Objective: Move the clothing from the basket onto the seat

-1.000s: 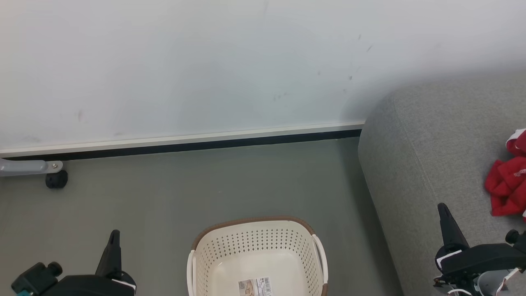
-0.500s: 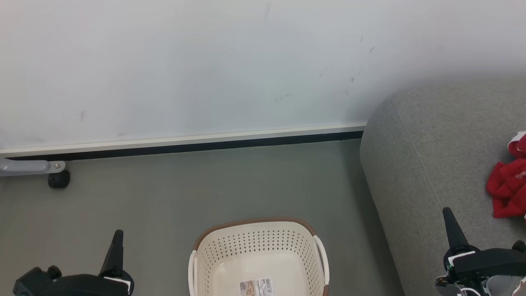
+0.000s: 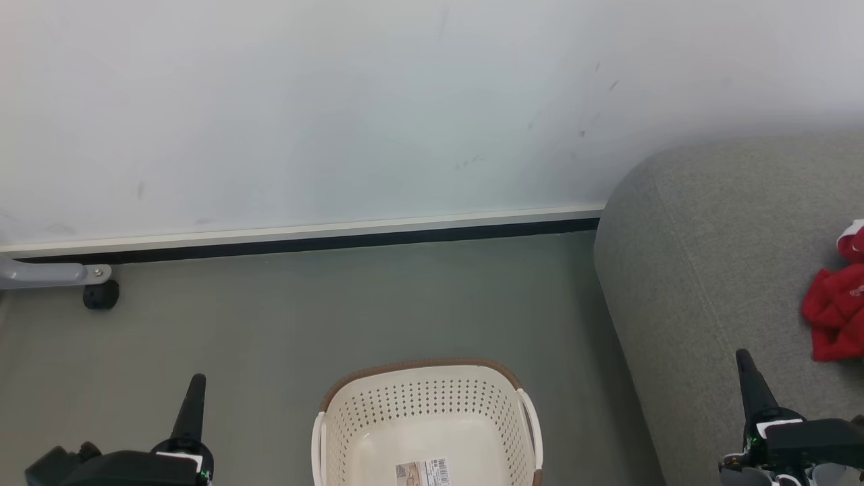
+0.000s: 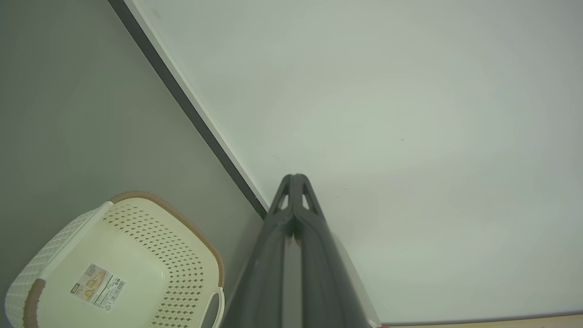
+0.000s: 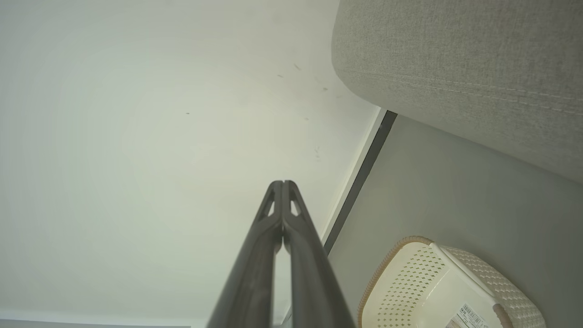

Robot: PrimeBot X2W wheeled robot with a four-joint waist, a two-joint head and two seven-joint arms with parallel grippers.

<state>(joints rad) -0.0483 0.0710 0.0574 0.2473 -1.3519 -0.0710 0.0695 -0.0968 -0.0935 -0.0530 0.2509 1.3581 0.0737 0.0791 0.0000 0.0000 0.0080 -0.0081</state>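
Basket (image 3: 422, 398): stands on the grey floor (image 3: 304, 317), near the seat's side but apart from it; its inner floor shows a label sticker (image 3: 422, 470).
Clothing (image 3: 837, 317): a red heap lying on top of the seat (image 3: 709, 270), well in from its rounded corner by the wall (image 3: 337, 101).
Left gripper (image 3: 196, 379): jaws clenched, fingers pressed together tip to tip, over the floor left of the basket.
Right gripper (image 3: 742, 354): jaws clenched likewise, over the seat's near edge, apart from the clothing.
Black caster (image 3: 101, 295): at the floor's far left edge, by the skirting.
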